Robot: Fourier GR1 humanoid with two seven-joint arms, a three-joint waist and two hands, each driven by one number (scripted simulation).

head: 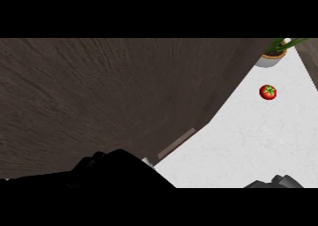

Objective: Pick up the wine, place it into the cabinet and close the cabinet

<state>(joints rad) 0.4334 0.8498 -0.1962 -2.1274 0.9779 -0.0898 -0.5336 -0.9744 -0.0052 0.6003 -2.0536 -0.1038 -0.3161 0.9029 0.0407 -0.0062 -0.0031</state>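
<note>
No wine in view, probably behind the cabinet door point(90, 97); left hand point(116, 170) by its handle point(178, 143), right hand point(276, 182) at the lower edge, neither's state readable; closing step, I judge, door needs pushing shut.

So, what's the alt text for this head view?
A large dark wooden panel fills the left, with the left robot hand at its lower edge. On the white counter to the right are a red tomato and a potted plant; the right robot hand shows at the bottom.
</note>
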